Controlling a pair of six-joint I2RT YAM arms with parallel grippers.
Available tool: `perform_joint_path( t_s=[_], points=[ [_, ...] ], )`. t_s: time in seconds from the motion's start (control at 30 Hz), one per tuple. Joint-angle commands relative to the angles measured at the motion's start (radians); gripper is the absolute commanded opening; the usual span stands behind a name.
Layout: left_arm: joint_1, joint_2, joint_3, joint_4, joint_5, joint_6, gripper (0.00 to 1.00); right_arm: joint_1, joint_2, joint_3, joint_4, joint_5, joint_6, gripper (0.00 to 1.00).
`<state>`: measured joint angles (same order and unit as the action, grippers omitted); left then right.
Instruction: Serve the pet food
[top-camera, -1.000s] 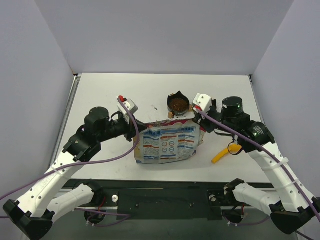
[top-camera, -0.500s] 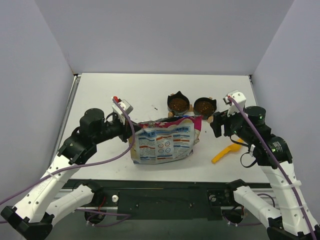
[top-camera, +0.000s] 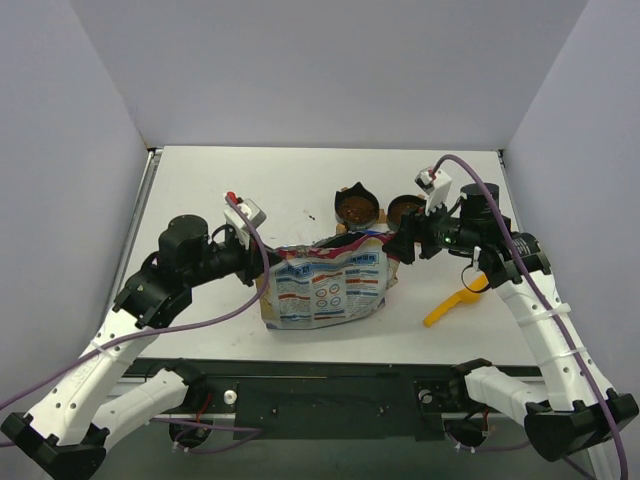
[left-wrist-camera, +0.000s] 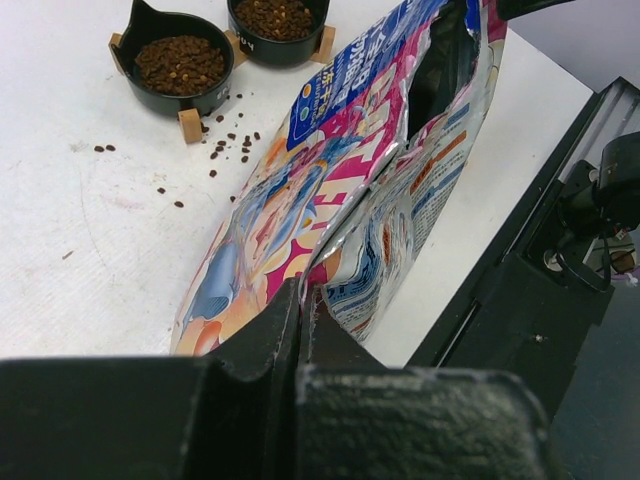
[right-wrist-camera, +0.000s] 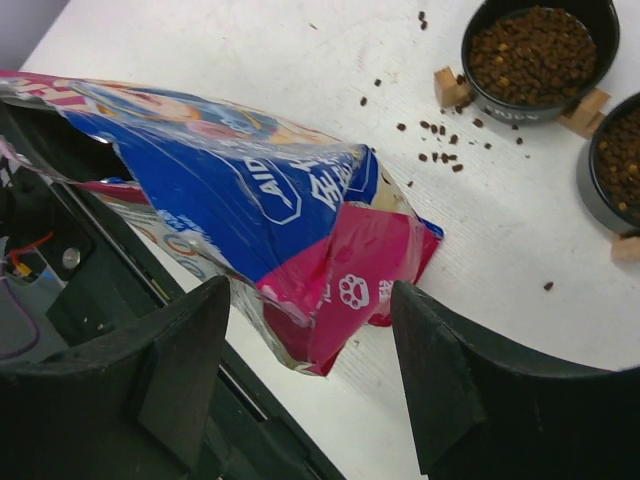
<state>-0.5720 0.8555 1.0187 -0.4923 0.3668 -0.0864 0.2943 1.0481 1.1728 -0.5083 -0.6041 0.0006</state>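
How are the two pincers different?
The left pincer is shut, pinching the bag's edge; the right pincer is open, gripping nothing. The left pincer is at the bag's left side; the right pincer is by its pink right corner. Both are black and near the same bag.

Bag (right-wrist-camera: 262, 190): poss. "AID", paw logo

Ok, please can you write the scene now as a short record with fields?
bag: on the table, mouth open
left jaws: shut on the bag's edge
right jaws: open, beside the bag's pink corner, gripping nothing
bowls: two, black, both holding kibble
spill: loose pellets beside the bowls
scoop: yellow, on the table, right of the bag
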Motion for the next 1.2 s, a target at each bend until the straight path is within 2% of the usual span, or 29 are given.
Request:
perform_joint_path(
  t_s=[0.0, 0.07, 0.13, 0.17, 0.2, 0.23, 0.27, 0.3, 0.37, 0.43, 0.47, 0.5, 0.6, 0.7, 0.9, 0.97, 1.17],
  points=[
    [0.015, -0.009, 0.124, 0.02, 0.014, 0.0, 0.0, 0.014, -0.007, 0.05, 0.082, -0.102, 0.022, 0.6],
    [0.015, 0.01, 0.164, -0.002, 0.03, 0.007, 0.0, 0.017, -0.019, 0.042, 0.085, -0.097, 0.018, 0.59],
    [0.014, 0.048, 0.229, -0.043, 0.055, 0.013, 0.04, 0.02, -0.014, 0.034, 0.082, -0.102, 0.012, 0.51],
    [0.011, 0.078, 0.256, -0.067, 0.06, 0.017, 0.19, 0.023, -0.01, 0.033, 0.082, -0.103, 0.012, 0.47],
    [0.005, 0.091, 0.302, -0.08, 0.052, 0.023, 0.28, 0.028, -0.007, 0.03, 0.082, -0.099, 0.016, 0.45],
    [-0.027, 0.114, 0.32, -0.094, 0.016, 0.042, 0.4, 0.037, -0.01, 0.031, 0.083, -0.092, 0.018, 0.39],
    [-0.054, 0.123, 0.349, -0.089, -0.062, 0.053, 0.44, 0.04, -0.011, 0.03, 0.085, -0.079, 0.018, 0.37],
    [-0.125, 0.134, 0.356, -0.057, -0.107, 0.066, 0.53, 0.048, -0.02, 0.027, 0.088, -0.072, 0.018, 0.29],
    [-0.222, 0.164, 0.369, -0.005, -0.209, 0.082, 0.66, 0.051, -0.026, 0.025, 0.093, -0.066, 0.022, 0.2],
    [-0.296, 0.21, 0.382, 0.043, -0.284, 0.112, 0.69, 0.051, -0.026, 0.025, 0.09, -0.046, 0.026, 0.1],
    [-0.324, 0.224, 0.391, 0.058, -0.313, 0.123, 0.75, 0.051, -0.028, 0.027, 0.085, -0.03, 0.024, 0.07],
    [-0.342, 0.264, 0.403, 0.075, -0.327, 0.131, 0.79, 0.051, -0.031, 0.031, 0.08, -0.019, 0.025, 0.0],
    [-0.402, 0.37, 0.437, 0.104, -0.464, 0.163, 0.83, 0.048, -0.042, 0.031, 0.059, 0.032, 0.022, 0.0],
    [-0.404, 0.464, 0.512, 0.098, -0.502, 0.174, 0.85, 0.046, -0.053, 0.022, 0.053, 0.035, 0.016, 0.0],
    [-0.399, 0.597, 0.629, -0.011, -0.367, 0.174, 0.84, 0.025, -0.063, 0.04, -0.001, 0.058, 0.007, 0.0],
    [-0.397, 0.596, 0.615, -0.025, -0.289, 0.165, 0.82, 0.014, -0.071, 0.047, -0.022, 0.088, -0.033, 0.0],
    [-0.396, 0.547, 0.541, -0.054, -0.171, 0.125, 0.79, -0.014, -0.099, 0.05, -0.044, 0.109, -0.057, 0.0]
  ],
)
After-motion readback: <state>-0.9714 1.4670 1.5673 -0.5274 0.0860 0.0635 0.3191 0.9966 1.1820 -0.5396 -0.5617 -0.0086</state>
